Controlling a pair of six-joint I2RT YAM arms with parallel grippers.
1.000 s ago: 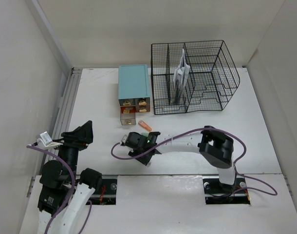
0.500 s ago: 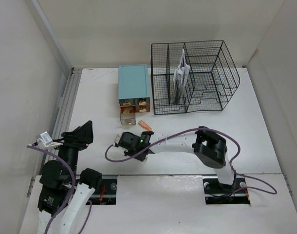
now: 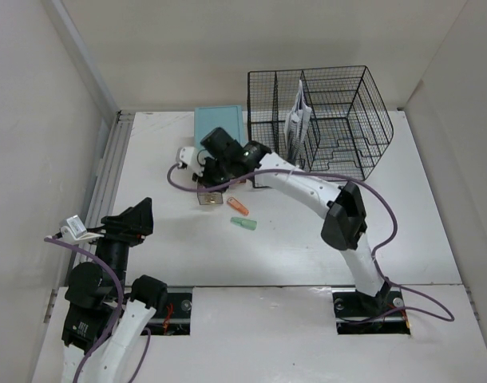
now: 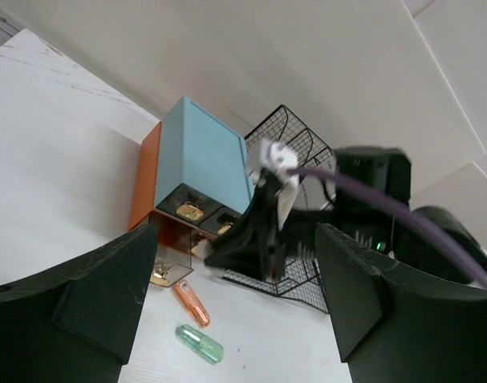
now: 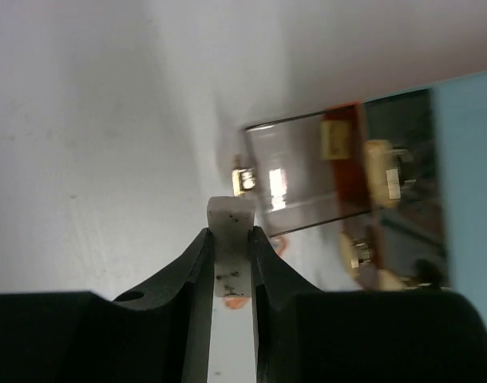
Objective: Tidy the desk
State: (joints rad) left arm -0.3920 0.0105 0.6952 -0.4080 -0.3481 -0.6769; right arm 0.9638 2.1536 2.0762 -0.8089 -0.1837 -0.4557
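Observation:
My right gripper [image 3: 217, 162] reaches to the far side of the white desk [image 3: 160, 163] and hovers at the front of the teal-topped drawer box [image 3: 219, 129]. It is shut on a small white block with dark specks [image 5: 230, 214]. Just beyond the block, the right wrist view shows the clear pulled-out drawer [image 5: 306, 171] with its gold knob. An orange capsule-shaped piece [image 3: 238, 206] and a green one [image 3: 243, 223] lie loose on the desk near the drawer. Near the desk's front left, my left gripper [image 3: 133, 219] is open and holds nothing.
A black wire-mesh file rack [image 3: 331, 120] with papers in it stands at the back right, touching the drawer box. A grey metal rail [image 3: 108, 175] runs along the desk's left edge. White walls close in the left, back and right sides.
The right arm has swung from the desk's near middle to the drawer box, carrying the white block. The green piece it was covering now shows. The left arm has stayed still.

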